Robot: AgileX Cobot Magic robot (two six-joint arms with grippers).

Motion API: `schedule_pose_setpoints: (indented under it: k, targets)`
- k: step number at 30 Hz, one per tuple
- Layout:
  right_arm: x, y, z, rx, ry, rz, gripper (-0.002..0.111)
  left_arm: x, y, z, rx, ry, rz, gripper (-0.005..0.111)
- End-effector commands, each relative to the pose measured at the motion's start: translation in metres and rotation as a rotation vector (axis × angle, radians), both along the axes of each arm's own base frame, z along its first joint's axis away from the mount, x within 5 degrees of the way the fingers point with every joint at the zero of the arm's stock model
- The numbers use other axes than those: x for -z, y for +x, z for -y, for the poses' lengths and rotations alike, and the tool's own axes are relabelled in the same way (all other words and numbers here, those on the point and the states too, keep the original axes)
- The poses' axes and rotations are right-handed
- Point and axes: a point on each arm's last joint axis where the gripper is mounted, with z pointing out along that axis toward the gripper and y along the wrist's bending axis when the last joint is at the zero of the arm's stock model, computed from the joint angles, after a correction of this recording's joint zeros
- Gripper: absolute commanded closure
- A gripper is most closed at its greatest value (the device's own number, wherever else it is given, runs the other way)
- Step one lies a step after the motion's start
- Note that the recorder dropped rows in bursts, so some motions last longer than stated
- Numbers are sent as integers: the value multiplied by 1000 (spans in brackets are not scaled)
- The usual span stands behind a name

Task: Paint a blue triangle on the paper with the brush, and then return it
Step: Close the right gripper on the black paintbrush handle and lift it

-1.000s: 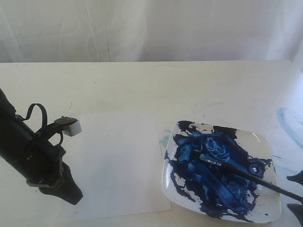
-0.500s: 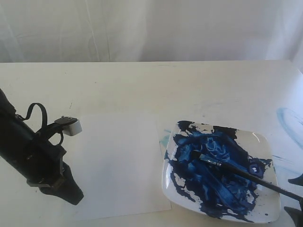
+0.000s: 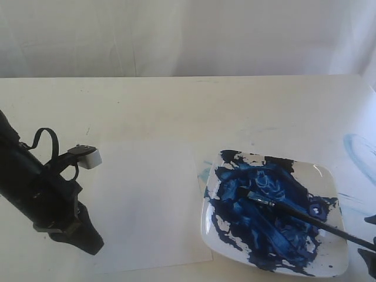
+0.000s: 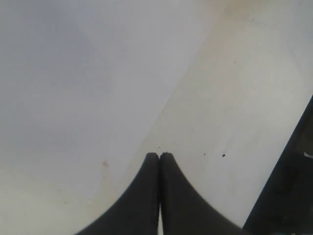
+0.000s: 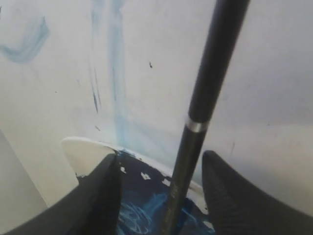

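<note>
brush [image 3: 294,210]: lies diagonally, bristles toward plate [image 3: 326,176] centre | right hand [image 5: 160,159]: apart | left hand [image 4: 160,155]: together

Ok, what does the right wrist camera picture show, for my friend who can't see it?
A long thin black-handled paintbrush with a silver band runs between the open jaws of the right gripper. It rests on a white plate smeared dark blue, and pale-blue streaks mark the cream table.

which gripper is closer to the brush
Right. The right gripper is open, straddling the brush at the edge of the plate; the left gripper is shut, across the paper.
</note>
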Motion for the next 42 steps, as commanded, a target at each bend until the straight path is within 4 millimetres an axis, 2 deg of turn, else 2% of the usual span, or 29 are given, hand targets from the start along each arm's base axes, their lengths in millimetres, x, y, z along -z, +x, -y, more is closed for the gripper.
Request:
schedule_pose_setpoints:
  k: [1,8,34,36,42]
  targets:
    - [5,1,1,9,-7,-19,64,0,-3,1,5,-12,-22,107]
    - [5,8,1,16,-9,31,66,0,-3,1,1,-11,-17,107]
    - [20,15,1,21,-26,1,67,0,-2,1,2,-9,-3,107]
    - [20,15,1,21,-26,1,69,0,-2,1,7,-10,0,107]
    - [20,15,1,23,-25,1,88,0,-2,1,11,-11,3,107]
